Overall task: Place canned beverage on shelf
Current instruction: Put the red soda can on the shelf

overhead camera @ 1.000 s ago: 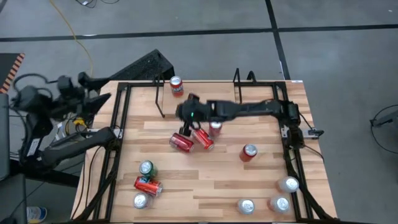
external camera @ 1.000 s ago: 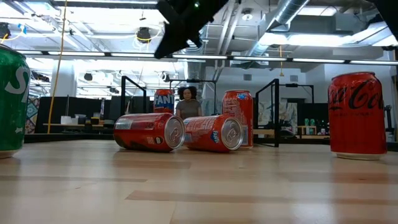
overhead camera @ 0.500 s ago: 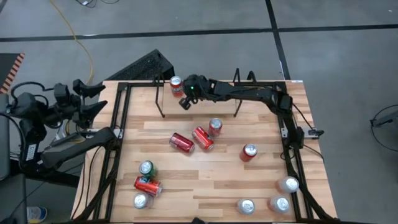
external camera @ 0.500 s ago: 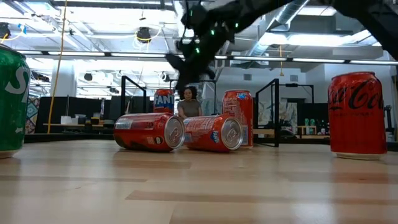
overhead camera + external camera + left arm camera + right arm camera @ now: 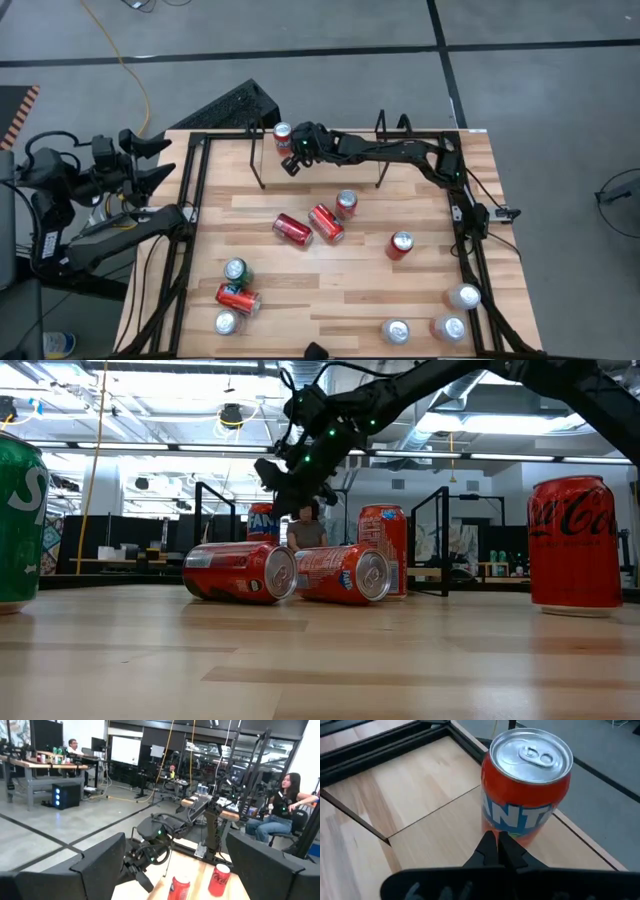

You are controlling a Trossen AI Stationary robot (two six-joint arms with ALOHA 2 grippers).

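An orange canned beverage stands upright on the wood at the table's far left. It is beside the left end loop of the shelf, a low rack of thin black rods, whose other loop is to the right. My right gripper is shut, slanting down just short of the can's side; the low view shows it over the can. My left gripper waits open beyond the table's left edge. My right gripper has its shut fingertips about level with the orange can's top, coming slanting down from the table's right. Whether they touch the can I cannot tell.
Two red cans lie mid-table beside an upright one. Another red can stands to the right. A green can and a lying red can are near left, with silver-topped cans near right. Black rails edge the table.
My right gripper has swung from above the lying red cans at mid-table toward the far left, come down a little and rolled. It now sits shut beside the orange can. The cans have kept still.
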